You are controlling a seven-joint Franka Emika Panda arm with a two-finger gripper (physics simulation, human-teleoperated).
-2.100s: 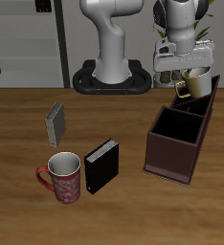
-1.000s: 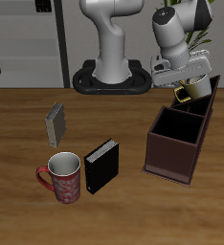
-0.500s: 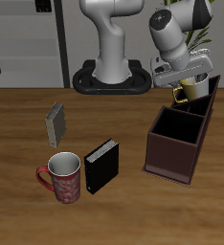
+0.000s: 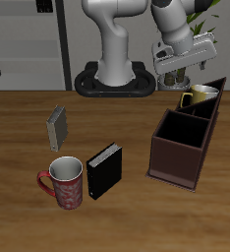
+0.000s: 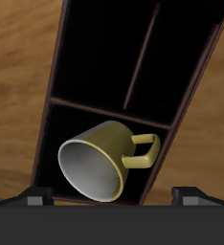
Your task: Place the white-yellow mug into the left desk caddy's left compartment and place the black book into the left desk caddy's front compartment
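Wooden table (image 4: pixel 19 138) spreads wide under the Franka arm, dark shelving behind. Up at the back, the gripper (image 4: pixel 177 71) hangs above the far end of the left desk caddy (image 4: pixel 176 157), its fingers spread and holding nothing; the wrist view shows both fingertips (image 5: pixel 33 198) apart with the mug beyond them. And there's the white-yellow mug (image 4: pixel 200 95), sitting roughly upright at the caddy's far end, mouth facing up and loop handle sticking out to the side. Through the wrist view the mug (image 5: pixel 97 159) lies in the single end compartment, across the wall from the divided narrow sections. Nearer the table's front edge, the black book (image 4: pixel 104 170) stands upright, just beside a red patterned mug (image 4: pixel 64 182). Farther back stands a small grey book (image 4: pixel 57 126), well apart from the caddy.
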